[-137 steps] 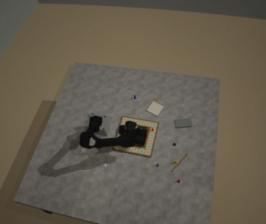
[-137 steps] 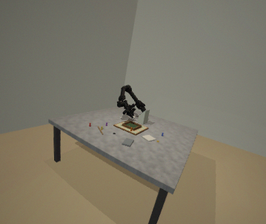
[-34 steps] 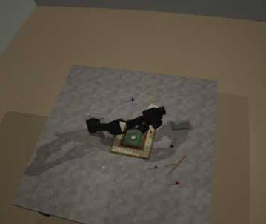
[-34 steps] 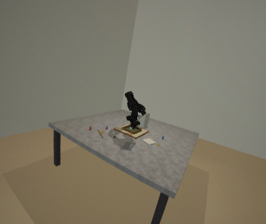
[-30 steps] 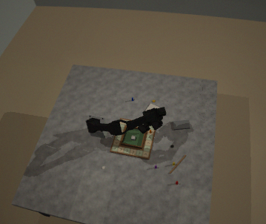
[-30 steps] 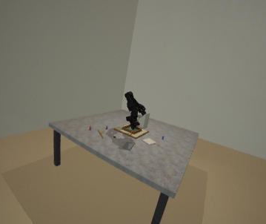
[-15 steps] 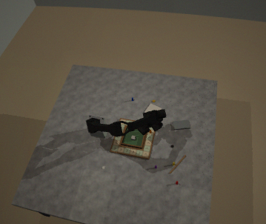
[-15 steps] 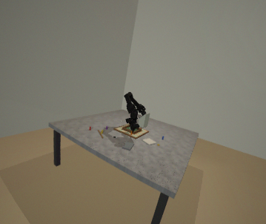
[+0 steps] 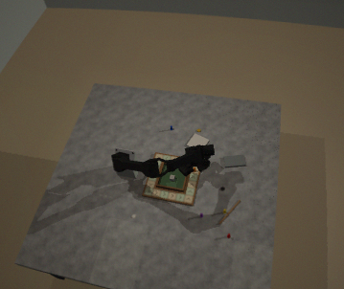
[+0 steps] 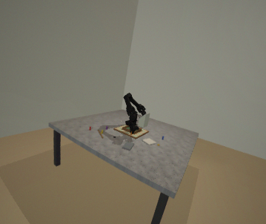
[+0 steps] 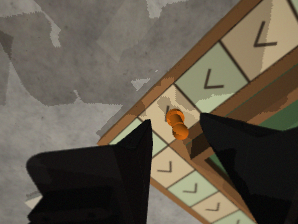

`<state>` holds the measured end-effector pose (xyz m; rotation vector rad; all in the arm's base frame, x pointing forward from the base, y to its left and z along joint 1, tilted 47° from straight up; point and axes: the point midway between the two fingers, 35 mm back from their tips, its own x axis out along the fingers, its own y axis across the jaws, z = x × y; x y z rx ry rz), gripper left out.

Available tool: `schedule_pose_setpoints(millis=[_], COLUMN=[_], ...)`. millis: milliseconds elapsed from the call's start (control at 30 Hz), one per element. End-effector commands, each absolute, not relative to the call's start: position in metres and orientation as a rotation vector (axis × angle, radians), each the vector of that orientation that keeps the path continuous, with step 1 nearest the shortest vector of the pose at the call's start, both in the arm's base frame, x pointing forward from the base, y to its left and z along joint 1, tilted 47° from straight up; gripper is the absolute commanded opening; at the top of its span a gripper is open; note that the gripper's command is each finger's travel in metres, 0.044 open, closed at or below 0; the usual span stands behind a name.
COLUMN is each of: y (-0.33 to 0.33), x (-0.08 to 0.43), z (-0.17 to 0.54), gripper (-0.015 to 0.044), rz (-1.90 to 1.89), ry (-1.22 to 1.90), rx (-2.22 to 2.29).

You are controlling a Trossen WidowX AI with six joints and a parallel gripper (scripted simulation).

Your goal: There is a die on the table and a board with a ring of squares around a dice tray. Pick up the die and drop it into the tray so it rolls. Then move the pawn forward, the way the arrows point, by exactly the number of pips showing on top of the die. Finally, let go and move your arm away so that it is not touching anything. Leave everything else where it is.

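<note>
The orange pawn [image 11: 180,132] [image 9: 194,169] stands on a cream square of the board [image 11: 200,50] [image 9: 171,196], near a corner of the ring. My gripper [image 11: 175,121] is partly open, with one finger on each side of the pawn in the wrist view; no touch shows. The height of the fingertips beside the pawn is hard to tell. The white die [image 9: 172,177] lies inside the dice tray [image 11: 272,80] with its green floor. The die is out of the wrist view, and its top pips are too small to read in the top view. Dark arrows mark the squares.
A white slab [image 9: 198,140] [image 10: 149,141] and a grey slab [image 9: 233,161] [image 10: 128,146] lie near the board. A wooden stick [image 9: 229,212] lies beside a yellow piece [image 9: 225,211]. Purple [image 9: 201,215], red [image 9: 228,235] and blue [image 9: 172,127] pieces stand farther out.
</note>
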<state>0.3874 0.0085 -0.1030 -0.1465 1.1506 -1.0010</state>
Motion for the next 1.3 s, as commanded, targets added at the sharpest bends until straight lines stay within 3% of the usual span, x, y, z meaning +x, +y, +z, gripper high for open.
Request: schedule_pose_setpoints(millis=[0, 167, 367, 1033, 1267], y=[0.004, 0.004, 0.004, 0.092, 0.097], x=[0.385, 0.385, 0.385, 0.38, 0.374], z=[-0.107, -0.107, -0.107, -0.022, -0.023], gripper=[0.0174, 0.0043, 0.0003, 0.0, 0.0], rz=[-1.002, -1.002, -1.002, -0.998, -0.998], ry=[1.155, 1.155, 1.155, 1.159, 1.159], rx=[-0.158, -0.158, -0.158, -0.154, -0.154])
